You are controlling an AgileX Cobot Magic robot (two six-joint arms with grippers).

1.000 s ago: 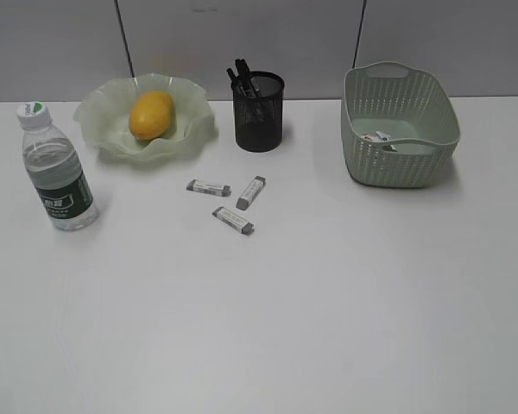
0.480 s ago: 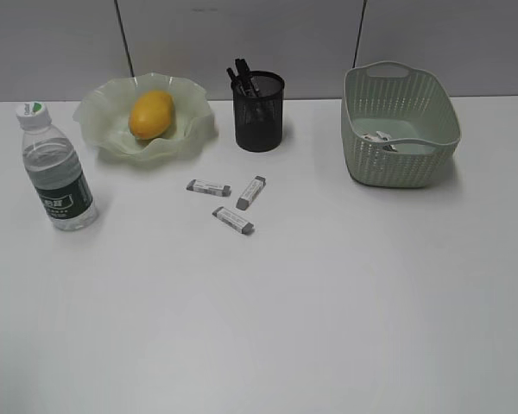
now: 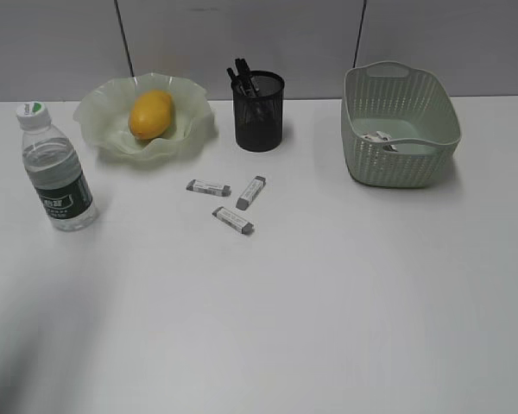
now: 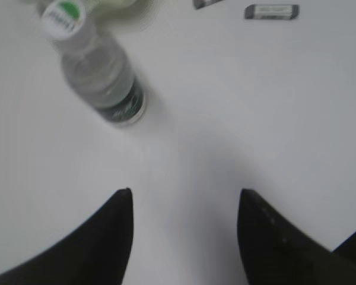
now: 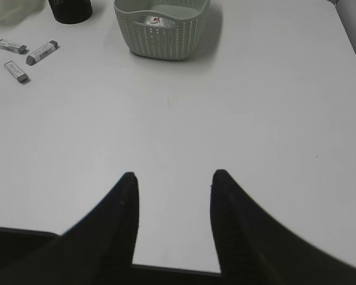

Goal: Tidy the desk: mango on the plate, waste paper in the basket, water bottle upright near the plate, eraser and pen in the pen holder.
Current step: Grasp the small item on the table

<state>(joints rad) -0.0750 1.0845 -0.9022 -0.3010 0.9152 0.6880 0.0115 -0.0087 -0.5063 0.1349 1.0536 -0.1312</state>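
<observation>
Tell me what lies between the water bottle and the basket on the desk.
In the exterior view, three erasers lie on the desk between the water bottle and the basket.

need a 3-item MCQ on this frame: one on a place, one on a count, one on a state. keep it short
1. Where is the mango?
A. in the basket
B. on the plate
C. on the bare desk

2. How many erasers lie on the desk?
A. one
B. three
C. five

3. How does the water bottle stand?
A. upright, cap on
B. on its side
C. upside down

Answers:
1 B: the fruit sits inside the wavy-rimmed plate, not in the basket.
2 B: three erasers lie on the desk in front of the pen holder.
3 A: it stands left of the plate with its cap on top.
</observation>
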